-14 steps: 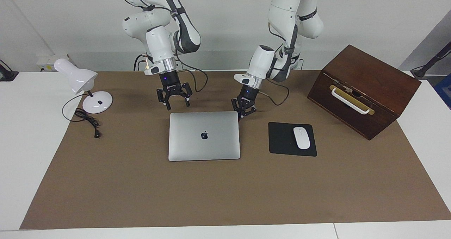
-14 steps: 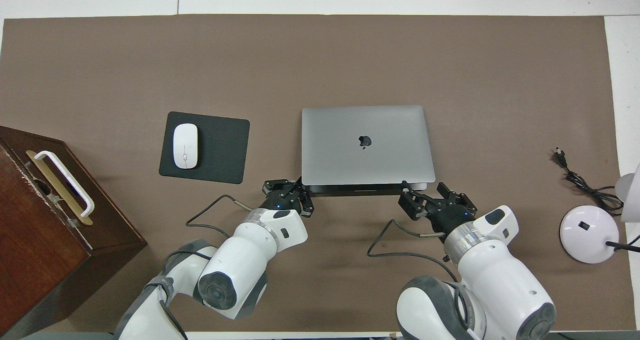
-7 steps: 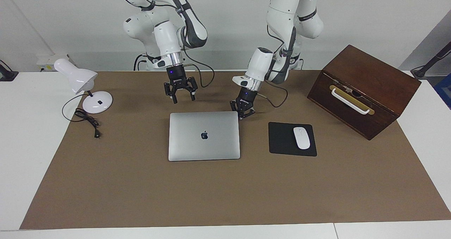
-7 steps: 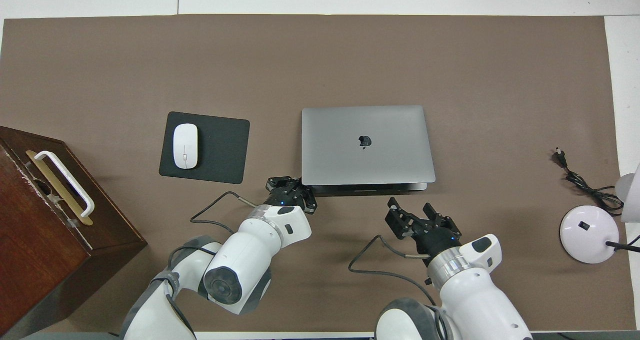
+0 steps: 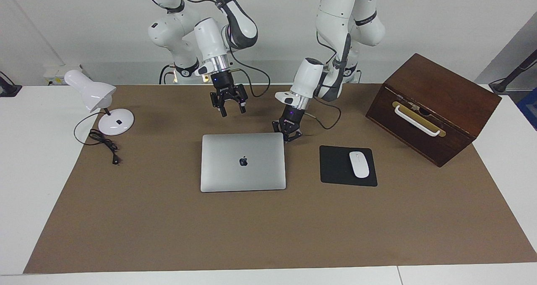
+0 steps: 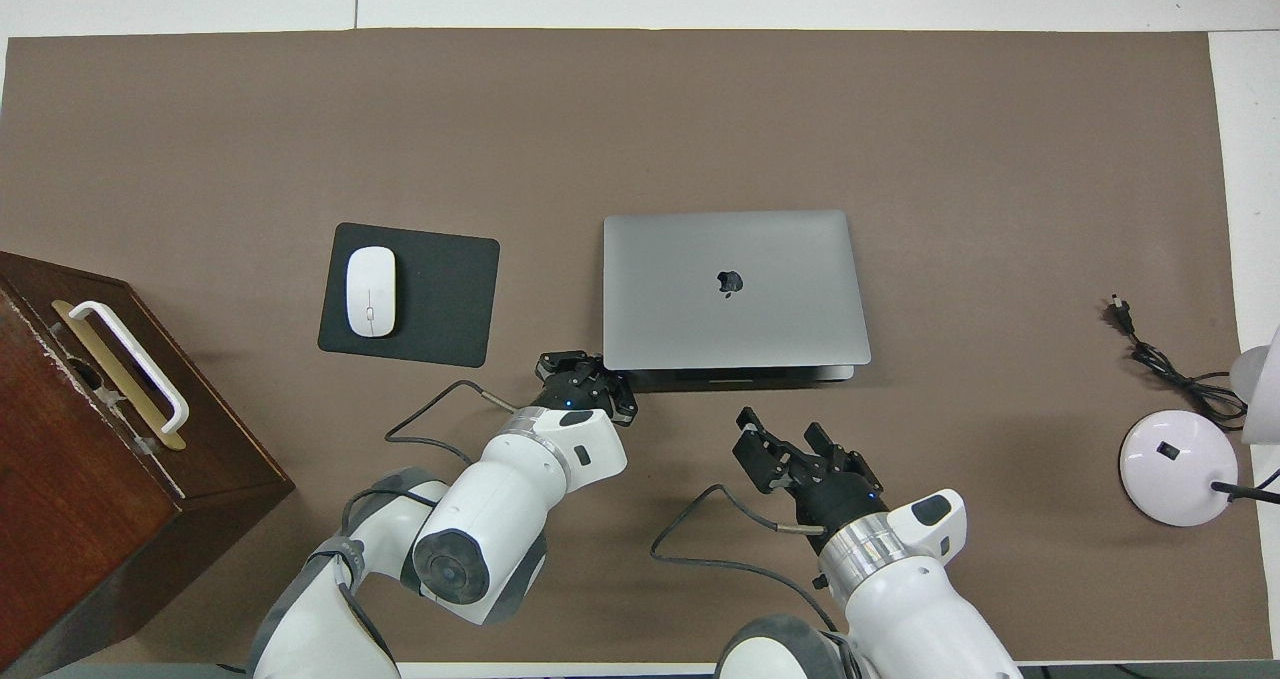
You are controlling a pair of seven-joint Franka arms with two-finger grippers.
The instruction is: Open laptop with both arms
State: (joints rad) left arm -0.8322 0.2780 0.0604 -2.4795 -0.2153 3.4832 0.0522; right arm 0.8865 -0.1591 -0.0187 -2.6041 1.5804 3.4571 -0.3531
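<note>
Two end effectors: left end effector (image 5: 288, 137) pinched together at laptop (image 5: 243, 162) corner; right end effector (image 5: 230, 108) spread apart.

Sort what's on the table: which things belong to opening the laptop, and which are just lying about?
Job:
- laptop, lid slightly open
- left gripper, shut, at the laptop's corner
- right gripper, open, over the mat

Lying about:
- white mouse on black mouse pad
- wooden box
- white desk lamp
</note>
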